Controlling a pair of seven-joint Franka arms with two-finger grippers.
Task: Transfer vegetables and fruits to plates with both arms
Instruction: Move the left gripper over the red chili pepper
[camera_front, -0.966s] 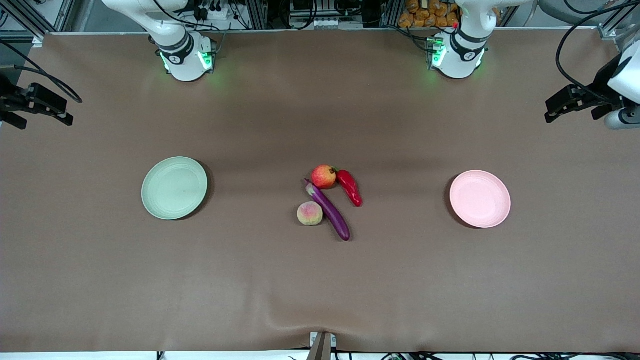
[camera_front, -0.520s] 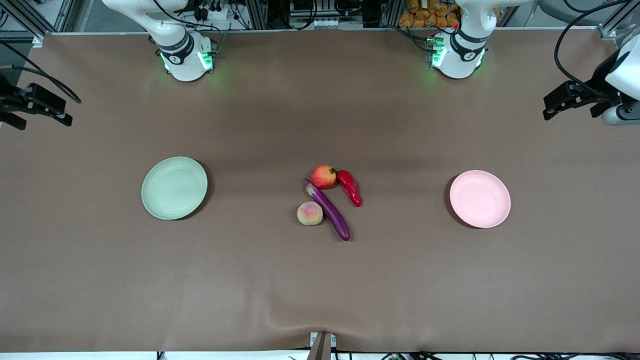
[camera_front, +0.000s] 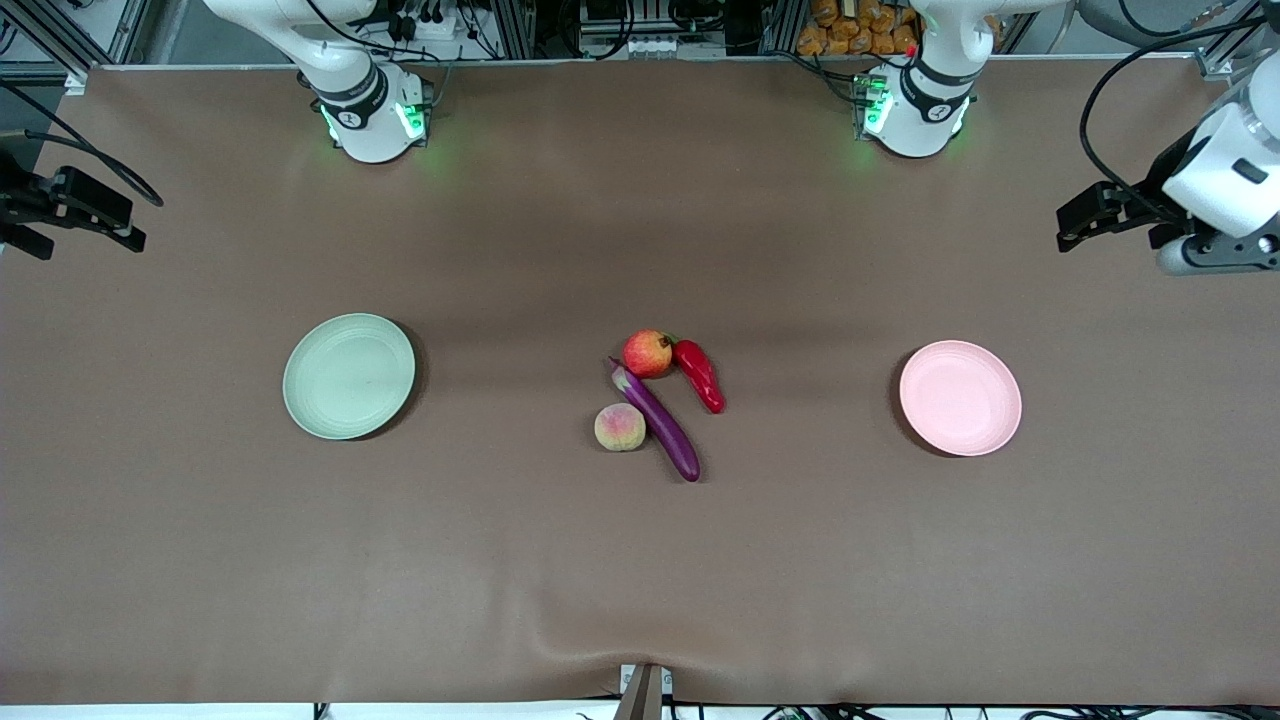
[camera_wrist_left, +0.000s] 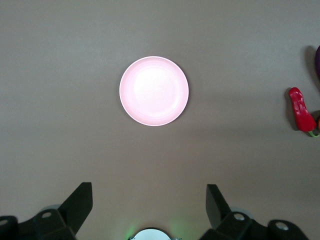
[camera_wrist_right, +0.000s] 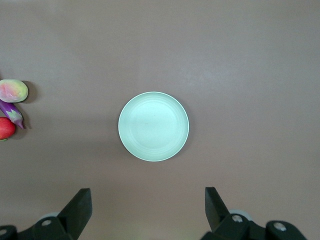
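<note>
Purple glossy eggplant (camera_front: 657, 421) lies touching the fuzzy peach (camera_front: 620, 427).

brown table mat (camera_front: 640, 560), orange objects (camera_front: 850, 28) and cables (camera_front: 420, 20) along its robot-side edge

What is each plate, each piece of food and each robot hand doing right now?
Green plate: empty.
Pink plate: empty.
Eggplant: lying on table.
Chili pepper: lying on table.
Pomegranate: on table, touching eggplant.
Peach: on table beside eggplant.
Left gripper: open, empty.
Right gripper: open, empty.
</note>
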